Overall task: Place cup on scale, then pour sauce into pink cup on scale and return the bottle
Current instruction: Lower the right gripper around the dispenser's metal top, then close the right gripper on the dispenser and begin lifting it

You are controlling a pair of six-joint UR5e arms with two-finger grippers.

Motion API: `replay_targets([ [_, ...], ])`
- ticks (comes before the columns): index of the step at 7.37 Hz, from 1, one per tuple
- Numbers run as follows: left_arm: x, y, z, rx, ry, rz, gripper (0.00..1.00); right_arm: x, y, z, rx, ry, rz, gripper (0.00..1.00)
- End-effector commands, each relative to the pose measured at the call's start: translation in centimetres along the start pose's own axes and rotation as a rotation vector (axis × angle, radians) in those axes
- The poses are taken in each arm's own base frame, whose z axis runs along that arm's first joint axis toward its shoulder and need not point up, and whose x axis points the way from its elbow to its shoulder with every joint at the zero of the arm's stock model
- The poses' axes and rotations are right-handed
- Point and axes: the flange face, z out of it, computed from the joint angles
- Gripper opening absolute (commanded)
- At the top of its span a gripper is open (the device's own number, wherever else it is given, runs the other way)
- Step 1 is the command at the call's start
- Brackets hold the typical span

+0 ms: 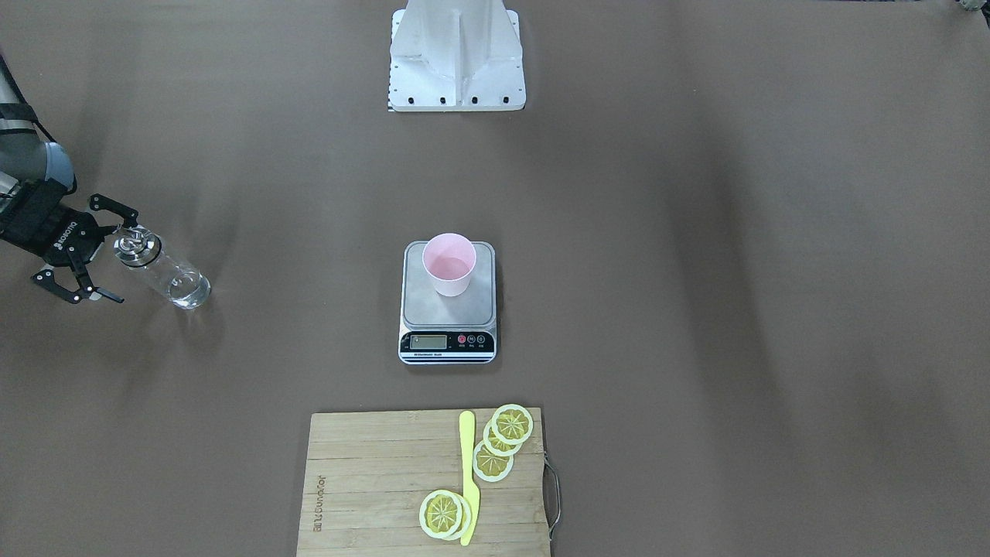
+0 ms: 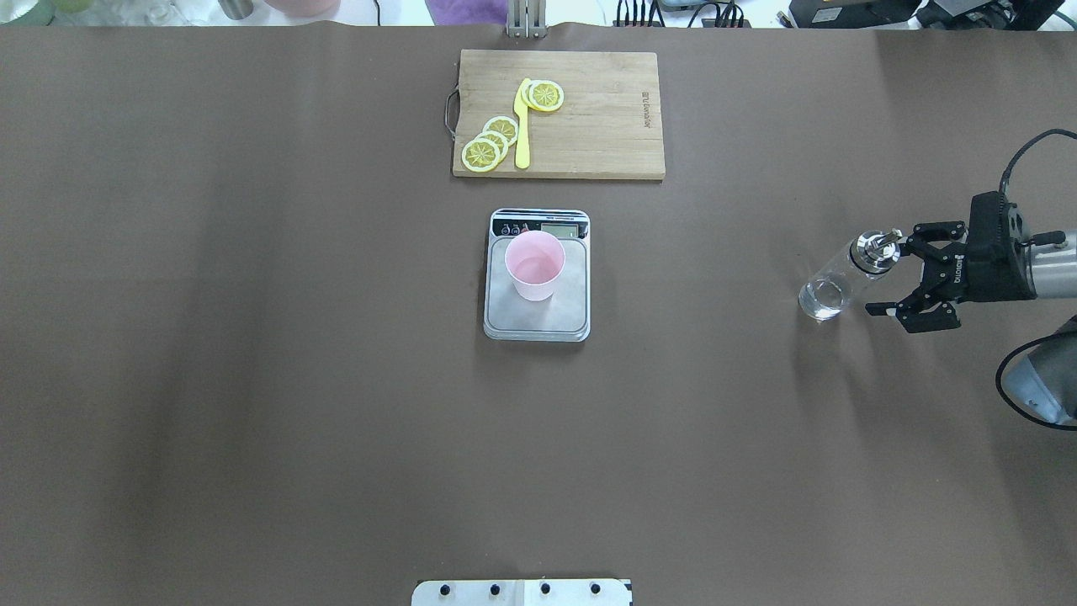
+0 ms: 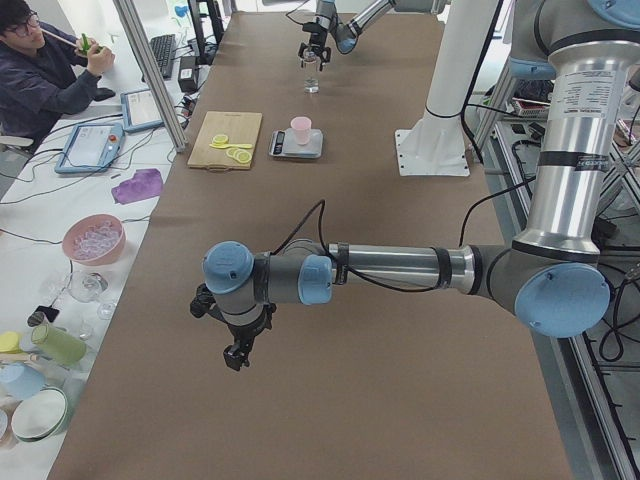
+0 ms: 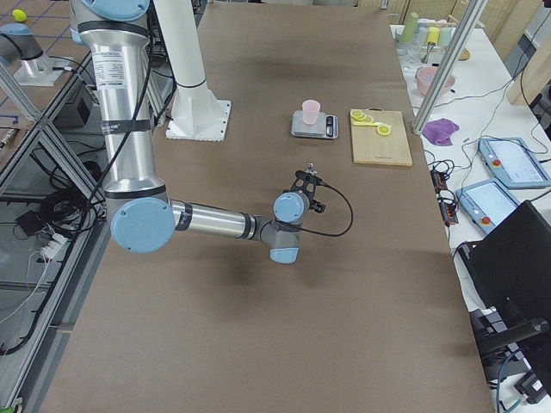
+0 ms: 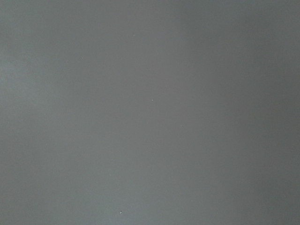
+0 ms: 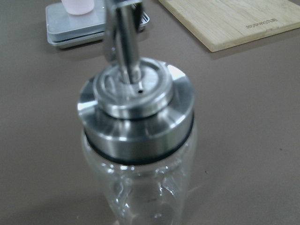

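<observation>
Right wrist-mounted camera looks down on the glass bottle [image 6: 140, 159], which stands upright on the brown table [image 6: 258, 140]. Its steel cap [image 6: 136, 108] and pour spout [image 6: 123, 42] fill the near field, and no finger shows here. Beyond it, at eleven o'clock, is the kitchen scale [image 6: 79, 35] with the pink cup [image 6: 78, 5] on its platform. The bamboo cutting board [image 6: 234, 18] lies at one o'clock.

From overhead, the bottle is at three o'clock of the scale, well apart. The right gripper [image 2: 890, 278] is at the bottle's own three o'clock, spread wide and holding nothing, with the cap close to the gap between its fingertips. Whether a finger touches the cap is hard to say. Far off, the left gripper [image 3: 235, 345] hangs over bare table; I cannot tell how its jaws stand.

Only a little clear sauce [image 1: 188, 292] lies at the bottle's base. The likely hazard is the tall, light bottle: a finger catching the cap on a sideways move could tip it and spill what remains. A grip taken this high could let it pivot.
</observation>
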Motion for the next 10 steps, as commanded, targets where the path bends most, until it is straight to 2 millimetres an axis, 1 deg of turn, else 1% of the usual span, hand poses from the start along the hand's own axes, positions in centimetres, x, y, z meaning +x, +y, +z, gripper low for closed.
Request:
replay_targets([
  [1, 0.0, 0.0, 0.1, -0.001, 0.001, -0.001, 0.98, -0.4, -0.3, 0.3, 0.006, -0.008, -0.006, 0.99],
  [2, 0.0, 0.0, 0.1, -0.001, 0.001, -0.001, 0.98, -0.2, -1.4, 1.4, 0.017, -0.015, -0.018, 0.99],
  [3, 0.0, 0.0, 0.0, 0.000, 0.000, 0.000, 0.98, -0.4, -1.8, 2.2, 0.020, -0.014, -0.024, 0.99],
  [7, -0.1, 0.1, 0.2, -0.004, 0.002, -0.002, 0.98, -0.5, -2.4, 2.7, 0.028, -0.019, -0.031, 0.99],
  [10, -0.1, 0.1, 0.3, -0.005, 0.002, -0.003, 0.98, -0.8, -2.3, 3.0, 0.026, -0.026, -0.031, 0.99],
])
